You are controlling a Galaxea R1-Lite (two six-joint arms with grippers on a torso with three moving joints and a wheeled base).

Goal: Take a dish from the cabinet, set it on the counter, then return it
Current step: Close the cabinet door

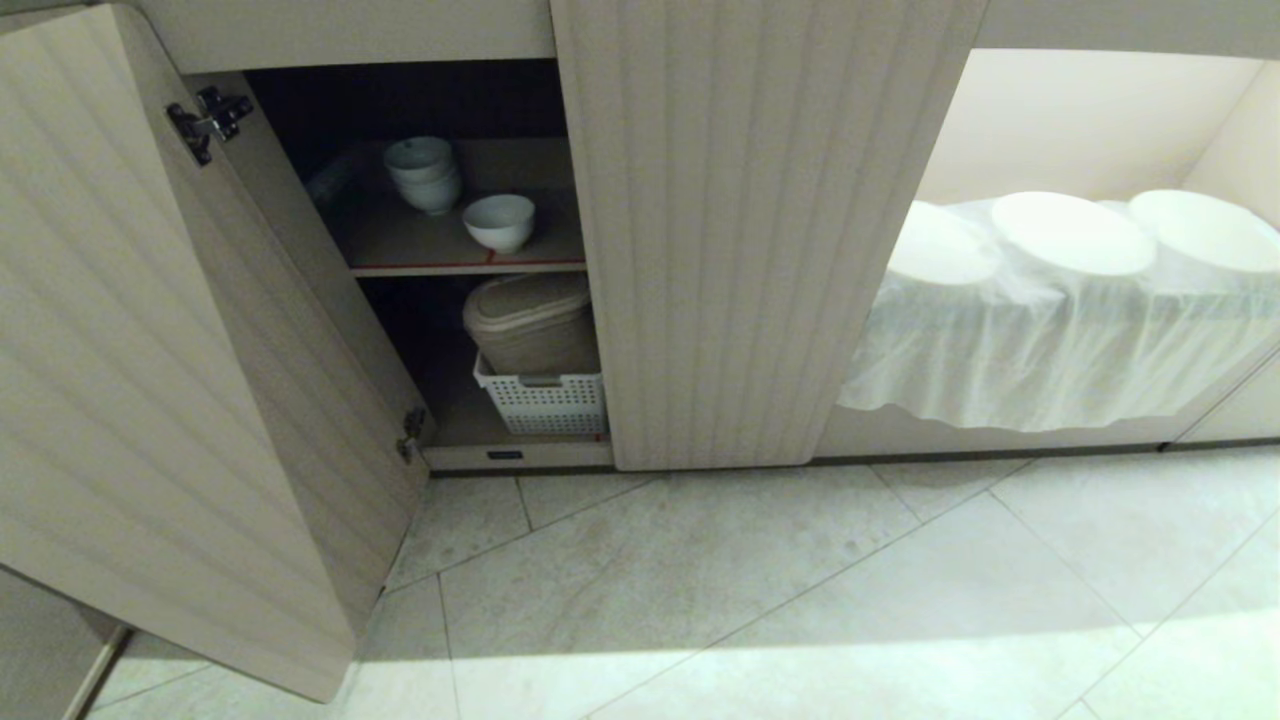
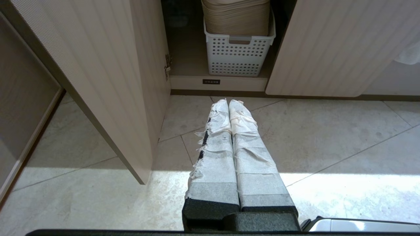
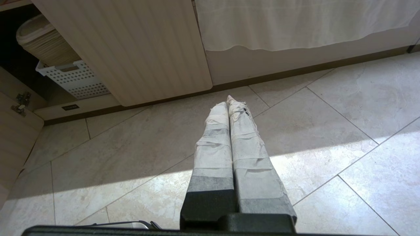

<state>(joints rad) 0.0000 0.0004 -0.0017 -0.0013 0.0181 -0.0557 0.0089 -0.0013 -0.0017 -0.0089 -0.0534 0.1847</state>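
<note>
The dish (image 1: 499, 221), a small white bowl, sits alone on the upper shelf of the cabinet (image 1: 760, 230), whose left door (image 1: 180, 340) hangs wide open. Behind it stands a stack of like white bowls (image 1: 424, 173). The counter is out of view. Neither arm shows in the head view. My left gripper (image 2: 228, 102) is shut and empty, low over the floor tiles before the cabinet's open bay. My right gripper (image 3: 228, 102) is likewise shut and empty, over the tiles in front of the closed fluted door (image 3: 131, 46).
A white perforated basket (image 1: 545, 400) holding a beige ribbed container (image 1: 532, 322) fills the lower shelf. To the right, an open niche holds white plates (image 1: 1070, 232) on a draped white cloth (image 1: 1050, 340). Pale floor tiles (image 1: 760, 600) lie in front.
</note>
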